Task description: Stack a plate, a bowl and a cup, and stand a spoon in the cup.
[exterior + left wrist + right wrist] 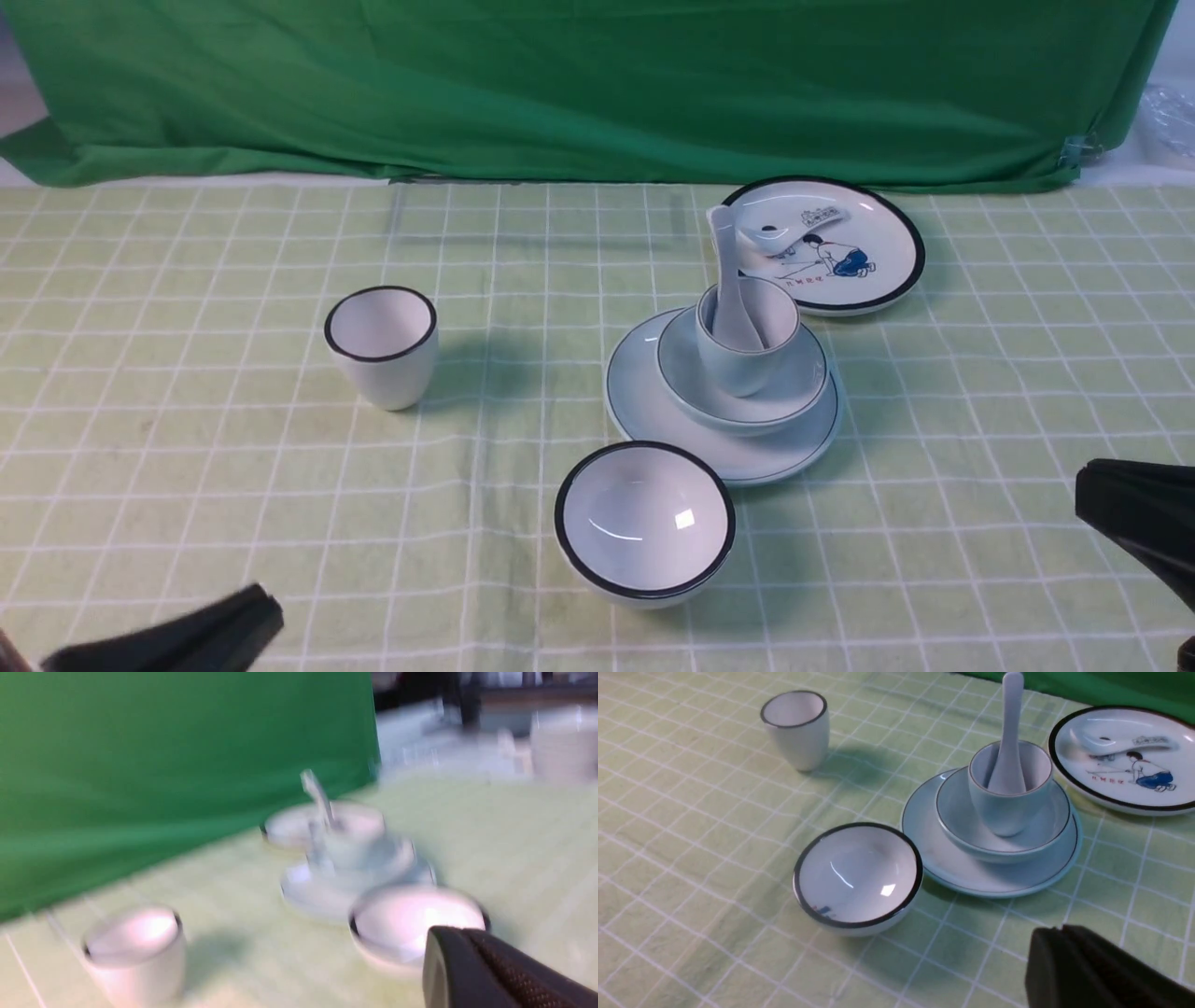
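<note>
Four pieces are already stacked up just right of the worktop's centre: the plate at the bottom, the bowl sitting in it, the cup upright in the bowl, and the spoon standing in the cup. By the look of it, the job is finished!

Watch that spoon: its long axis runs nearly vertical, deep end down inside the cup, handle tip leaning slightly toward eleven o'clock against the rim. Glossy ceramic, so I'd judge it stiff, slippery and chip-prone; any correction should pinch the handle across its narrow sides, just above the cup rim, and gently.

Around the stack: a black-rimmed white bowl close by at seven o'clock, a black-rimmed white cup well apart at nine o'clock, and the cartoon plate near at one o'clock, with what looks like a second spoon on it.

Both arms are well apart from the crockery. The left hand shows only a dark tip low at seven o'clock, the right hand another at four o'clock; both hold nothing, but whether their jaws are parted I cannot tell.
</note>
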{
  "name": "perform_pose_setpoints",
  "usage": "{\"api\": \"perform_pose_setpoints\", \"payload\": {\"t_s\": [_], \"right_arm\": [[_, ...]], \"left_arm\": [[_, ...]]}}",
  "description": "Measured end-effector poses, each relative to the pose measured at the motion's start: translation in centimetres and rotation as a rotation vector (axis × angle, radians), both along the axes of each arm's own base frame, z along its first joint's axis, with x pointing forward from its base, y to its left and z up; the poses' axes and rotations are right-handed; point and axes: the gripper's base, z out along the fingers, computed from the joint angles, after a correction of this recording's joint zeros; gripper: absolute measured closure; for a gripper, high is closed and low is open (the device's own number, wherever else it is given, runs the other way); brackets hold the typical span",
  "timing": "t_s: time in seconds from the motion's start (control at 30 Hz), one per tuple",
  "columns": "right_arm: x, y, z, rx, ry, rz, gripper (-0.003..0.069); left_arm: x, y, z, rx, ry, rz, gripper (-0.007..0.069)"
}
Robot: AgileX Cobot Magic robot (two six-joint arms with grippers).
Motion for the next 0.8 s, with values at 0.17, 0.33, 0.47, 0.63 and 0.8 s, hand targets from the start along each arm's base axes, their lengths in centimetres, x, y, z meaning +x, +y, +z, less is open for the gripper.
{"api": "perform_pose_setpoints", "payload": {"t_s": [0.17, 0.33, 0.47, 0.63, 0.8], "right_arm": [[-0.1, -0.2, 0.1, 0.001, -0.008, -0.007, 0.0618], [-1.0, -2.9, -1.3, -0.078, -0.114, -0.157, 0.0640], [-2.6, -4.6, -5.0, -0.131, -0.160, -0.279, 0.0641], [-4.9, -5.6, -12.3, -0.142, -0.178, -0.384, 0.0641], [-5.1, -5.6, -13.2, -0.090, -0.161, -0.410, 0.0641]], "left_arm": [[-0.5, 0.2, -2.2, 0.165, 0.173, -0.025, 0.0616], [-0.6, 0.3, -2.6, 0.223, 0.189, -0.032, 0.0616], [-0.6, 0.3, -2.6, 0.229, 0.187, -0.033, 0.0616], [-0.6, 0.3, -2.6, 0.235, 0.182, -0.035, 0.0616], [-0.6, 0.3, -2.6, 0.238, 0.180, -0.035, 0.0616]]}}
